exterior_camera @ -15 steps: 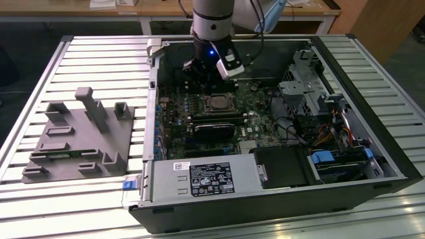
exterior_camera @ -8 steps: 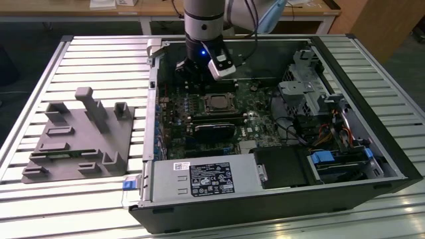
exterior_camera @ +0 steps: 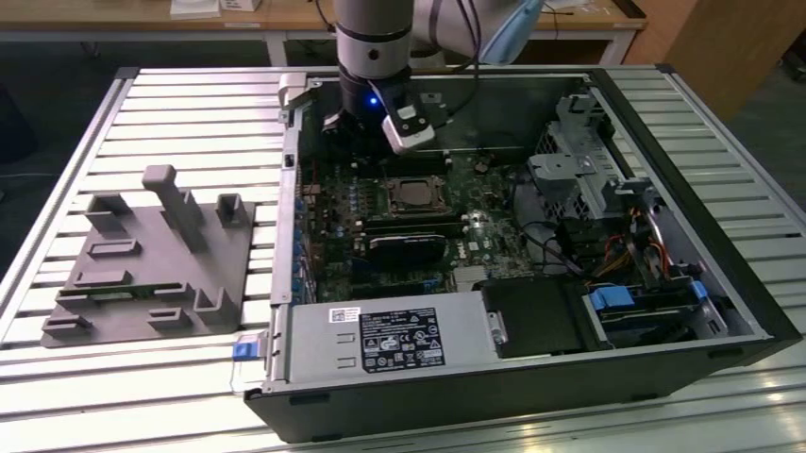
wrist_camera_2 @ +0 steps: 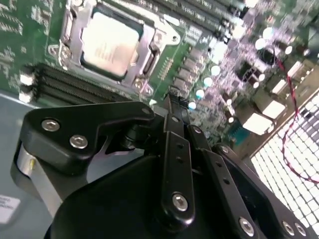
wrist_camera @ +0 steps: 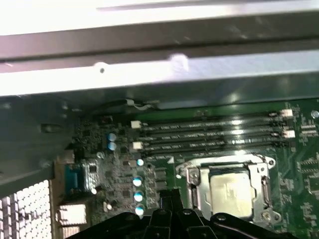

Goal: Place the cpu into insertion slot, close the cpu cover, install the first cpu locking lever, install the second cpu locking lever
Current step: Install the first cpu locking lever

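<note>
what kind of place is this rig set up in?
Probably a robotics lab or workshop: an open desktop computer case lies on a slotted aluminium table, a grey moulded fixture sits beside it, and wooden desks stand behind.

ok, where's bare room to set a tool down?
Free: table slats between the grey fixture and the table's far edge, and at the exterior view's right of the case. Crowded: inside the case, around the cpu and cables.

Bright overhead light washes the slatted table [exterior_camera: 89,377] white in front of the computer case [exterior_camera: 529,387]; the case's interior sits shadowed. In the first wrist view its wall [wrist_camera: 174,74] glares. In the second wrist view, capacitors [wrist_camera_2: 214,69] inside it blur.
</note>
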Available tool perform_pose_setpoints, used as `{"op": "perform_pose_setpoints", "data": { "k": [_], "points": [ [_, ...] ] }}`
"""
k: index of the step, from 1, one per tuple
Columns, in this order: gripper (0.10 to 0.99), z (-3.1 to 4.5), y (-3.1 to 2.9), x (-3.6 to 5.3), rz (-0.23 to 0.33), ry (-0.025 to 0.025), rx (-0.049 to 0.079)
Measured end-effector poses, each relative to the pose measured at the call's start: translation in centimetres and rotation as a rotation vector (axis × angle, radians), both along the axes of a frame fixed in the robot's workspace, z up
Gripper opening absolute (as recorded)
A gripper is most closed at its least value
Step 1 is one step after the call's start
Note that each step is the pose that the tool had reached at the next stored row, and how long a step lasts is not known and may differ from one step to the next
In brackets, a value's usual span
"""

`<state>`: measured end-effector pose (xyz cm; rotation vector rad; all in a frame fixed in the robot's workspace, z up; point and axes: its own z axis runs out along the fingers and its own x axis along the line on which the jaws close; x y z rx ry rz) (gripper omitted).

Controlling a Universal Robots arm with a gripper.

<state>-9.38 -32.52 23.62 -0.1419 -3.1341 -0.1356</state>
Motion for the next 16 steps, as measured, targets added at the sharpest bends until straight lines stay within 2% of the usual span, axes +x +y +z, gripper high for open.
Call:
{"op": "perform_pose_setpoints", "data": {
  "k": [2,8,10,12,16],
  "points": [
    [0.106,0.00,-0.01,-0.22,0.000,-0.0013,0.025],
    [0.106,-0.01,-0.04,-0.53,0.000,-0.0028,0.120],
    [0.106,-0.01,-0.06,-0.56,0.000,-0.0028,0.145],
    [0.106,-0.01,-0.07,-0.57,0.000,-0.0028,0.155],
    [0.106,-0.01,-0.07,-0.42,0.000,-0.0027,0.155]
  ]
}}
